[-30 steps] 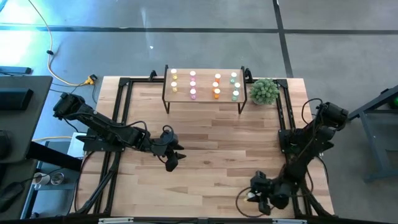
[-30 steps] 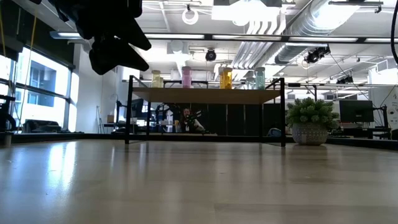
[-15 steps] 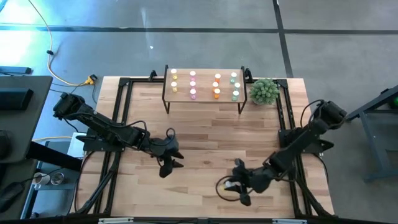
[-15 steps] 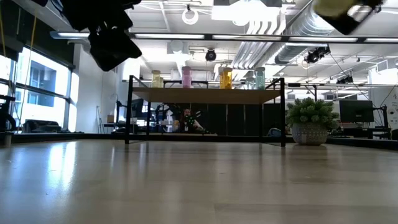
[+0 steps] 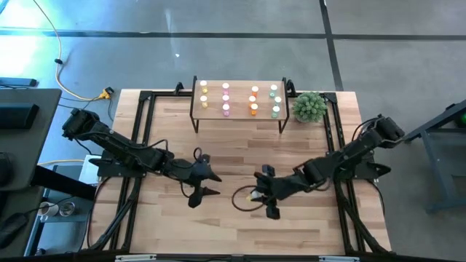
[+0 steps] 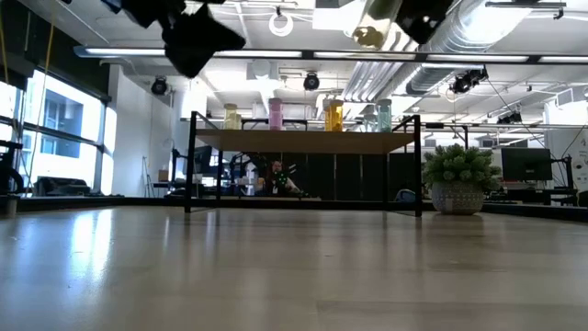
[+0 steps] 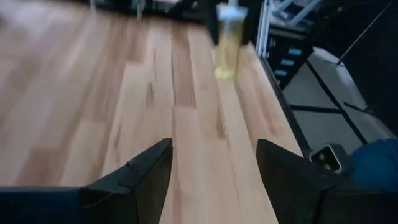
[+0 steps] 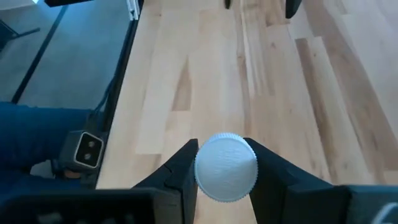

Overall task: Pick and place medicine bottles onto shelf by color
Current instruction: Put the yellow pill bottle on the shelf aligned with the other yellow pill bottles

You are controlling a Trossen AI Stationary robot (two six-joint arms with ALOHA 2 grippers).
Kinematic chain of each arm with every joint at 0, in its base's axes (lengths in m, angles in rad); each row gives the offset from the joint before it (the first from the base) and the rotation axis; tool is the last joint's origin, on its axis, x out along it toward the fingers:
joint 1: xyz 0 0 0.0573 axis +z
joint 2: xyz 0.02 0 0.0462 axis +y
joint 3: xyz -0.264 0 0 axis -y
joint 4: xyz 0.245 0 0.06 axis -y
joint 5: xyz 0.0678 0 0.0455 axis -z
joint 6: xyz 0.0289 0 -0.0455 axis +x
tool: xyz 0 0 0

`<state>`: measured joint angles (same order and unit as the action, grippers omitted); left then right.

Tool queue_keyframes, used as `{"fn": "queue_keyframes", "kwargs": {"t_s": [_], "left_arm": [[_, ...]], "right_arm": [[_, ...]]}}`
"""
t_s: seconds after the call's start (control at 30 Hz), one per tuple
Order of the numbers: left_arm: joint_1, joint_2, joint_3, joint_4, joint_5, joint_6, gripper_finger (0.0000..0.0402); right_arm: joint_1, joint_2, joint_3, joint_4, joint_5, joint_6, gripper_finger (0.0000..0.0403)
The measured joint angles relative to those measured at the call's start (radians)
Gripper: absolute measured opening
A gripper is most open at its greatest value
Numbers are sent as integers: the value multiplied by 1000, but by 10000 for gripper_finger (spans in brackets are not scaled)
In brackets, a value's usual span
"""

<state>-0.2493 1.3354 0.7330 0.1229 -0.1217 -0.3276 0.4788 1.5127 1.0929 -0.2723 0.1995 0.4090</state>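
Swung inward, right gripper [image 5: 256,198] clamps a ribbed-capped yellow bottle [image 8: 225,167]; left gripper [image 5: 206,182] gapes.

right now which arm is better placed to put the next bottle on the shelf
The right. Its claw is shut on a white-capped yellow bottle above mid-table, and the shelf lies ahead. The left claw is open and empty.

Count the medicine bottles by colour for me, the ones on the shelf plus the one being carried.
Yellow bottles: 3, one of them between the right arm's fingers
Pink bottles: 3
Orange bottles: 3
Green bottles: 3
Total: 12
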Motion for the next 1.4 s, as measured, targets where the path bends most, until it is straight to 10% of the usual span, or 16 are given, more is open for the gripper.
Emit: {"fn": "queue_keyframes", "kwargs": {"t_s": [0.97,1.4], "left_arm": [[119,0,0,132,-4,86,225],[243,14,40,137,212,102,225]], "right_arm": [[-231,0,0,218,-115,-175,99],[-276,0,0,216,-133,-175,99]]}}
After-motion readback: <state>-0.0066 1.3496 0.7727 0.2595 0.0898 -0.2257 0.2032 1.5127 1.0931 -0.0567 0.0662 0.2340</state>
